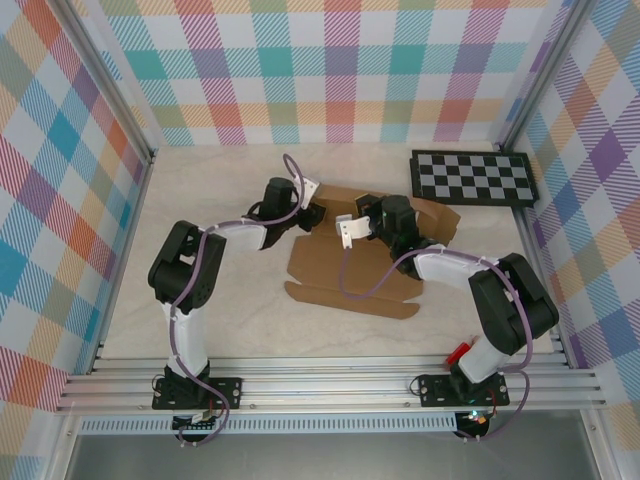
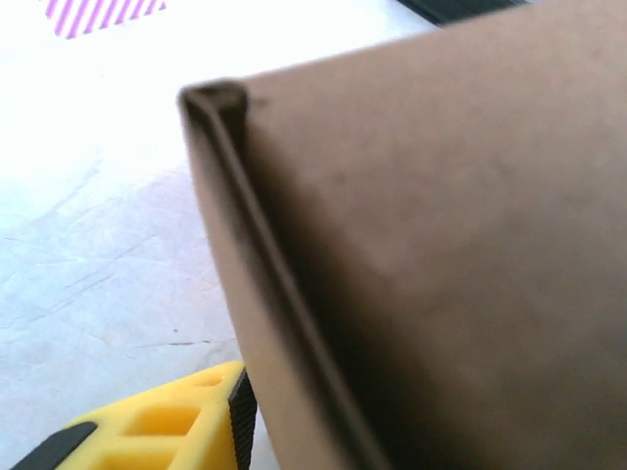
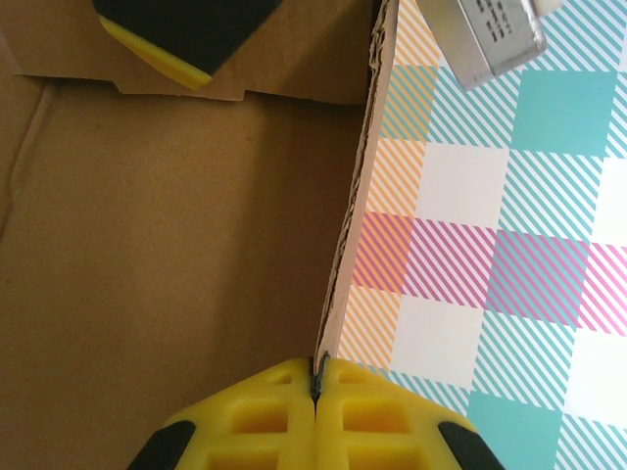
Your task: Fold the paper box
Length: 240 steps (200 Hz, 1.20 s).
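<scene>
The right claw (image 3: pixel 315 377) has its two ribbed yellow fingers (image 3: pixel 245 421) pressed tight together, pinching the lower end of a raised wall of the plain brown cardboard paper box (image 3: pixel 176 245) (the thin corrugated edge runs straight into the seam between the fingertips). In that wrist view the box's brown inner floor spreads to the left of the upright wall, and the pastel plaid backdrop (image 3: pixel 490 255) shows to its right. At the top of the same view, a black-padded yellow finger (image 3: pixel 181 29) of the left claw (image 1: pixel 306 214) sits against the far flap. From above, the left claw is at the box's far-left corner. Its own camera shows one yellow finger (image 2: pixel 162 431) low on the left, just beside a folded, double-layered cardboard edge; its jaws are not yet clamped on the flap. The box lies mid-table on the pale tabletop (image 1: pixel 220 180), between the two arms, its near flaps lying flat toward the bases. A flat black-and-white checkerboard panel (image 1: pixel 475 178) lies at the far right, just beyond the box's right corner.
</scene>
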Each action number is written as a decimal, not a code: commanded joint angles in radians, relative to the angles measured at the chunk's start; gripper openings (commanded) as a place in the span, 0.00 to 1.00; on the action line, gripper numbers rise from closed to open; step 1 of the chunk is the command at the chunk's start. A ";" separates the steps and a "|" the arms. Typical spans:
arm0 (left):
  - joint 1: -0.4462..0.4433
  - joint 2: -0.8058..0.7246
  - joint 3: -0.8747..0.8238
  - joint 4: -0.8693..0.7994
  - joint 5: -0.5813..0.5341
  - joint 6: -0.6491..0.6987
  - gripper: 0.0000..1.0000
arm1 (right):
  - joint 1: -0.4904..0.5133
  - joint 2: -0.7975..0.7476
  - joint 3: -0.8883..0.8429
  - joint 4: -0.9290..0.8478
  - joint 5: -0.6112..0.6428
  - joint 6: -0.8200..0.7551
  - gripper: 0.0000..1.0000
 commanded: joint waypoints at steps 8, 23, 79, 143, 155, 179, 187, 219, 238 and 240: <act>-0.023 -0.049 -0.001 0.080 -0.235 -0.158 0.17 | 0.037 -0.007 -0.046 -0.128 -0.025 0.041 0.00; -0.033 -0.044 0.009 0.058 -0.305 -0.170 0.05 | 0.047 -0.018 -0.049 -0.140 -0.007 0.054 0.00; -0.048 -0.024 0.091 -0.124 -0.450 -0.184 0.00 | 0.069 -0.033 -0.044 -0.178 0.084 0.127 0.00; -0.042 -0.072 0.004 -0.060 -0.259 -0.117 0.32 | 0.073 -0.023 -0.043 -0.176 0.108 0.155 0.00; -0.035 -0.088 -0.018 -0.051 -0.215 -0.108 0.38 | 0.073 -0.019 -0.041 -0.173 0.115 0.155 0.00; -0.016 -0.145 -0.088 -0.025 -0.144 -0.095 0.44 | 0.074 -0.013 -0.052 -0.160 0.123 0.143 0.00; -0.010 -0.169 -0.107 -0.031 -0.115 -0.094 0.45 | 0.075 -0.009 -0.060 -0.148 0.125 0.128 0.00; -0.008 -0.267 -0.162 -0.071 -0.067 -0.078 0.52 | 0.083 0.006 -0.069 -0.130 0.128 0.100 0.00; -0.009 -0.298 -0.187 -0.038 -0.093 -0.080 0.52 | 0.089 0.012 -0.067 -0.129 0.129 0.101 0.00; -0.009 -0.299 -0.186 -0.036 -0.094 -0.079 0.52 | 0.089 0.012 -0.067 -0.129 0.131 0.102 0.00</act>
